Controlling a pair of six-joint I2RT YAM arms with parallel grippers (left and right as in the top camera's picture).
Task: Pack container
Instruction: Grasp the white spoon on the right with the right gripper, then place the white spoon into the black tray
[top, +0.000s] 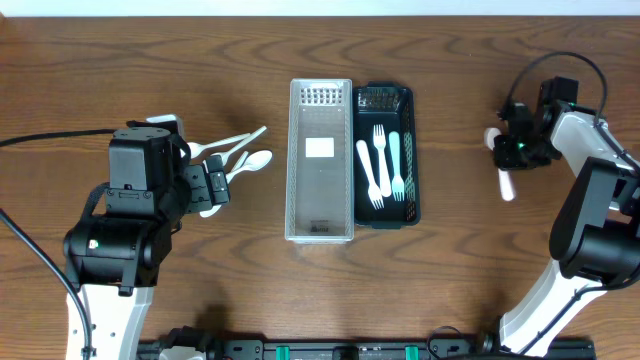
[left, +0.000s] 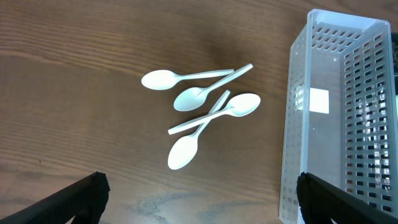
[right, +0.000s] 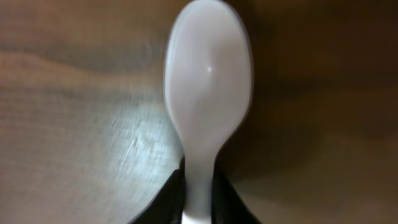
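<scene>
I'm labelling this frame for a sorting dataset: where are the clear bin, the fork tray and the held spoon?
clear bin (top: 320, 190): overhead view, bare floor.
fork tray (top: 413, 160): overhead view, right rim.
held spoon (right: 208, 74): right wrist view, middle of its bowl.

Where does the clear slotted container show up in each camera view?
Overhead: the clear container sits at picture centre, beside the dark fork tray.
Left wrist: it runs along the right edge.
Right wrist: not in it; only the held spoon shows.
Shared landmark: the loose spoon pile, left of the container in the overhead and left wrist views.
</scene>
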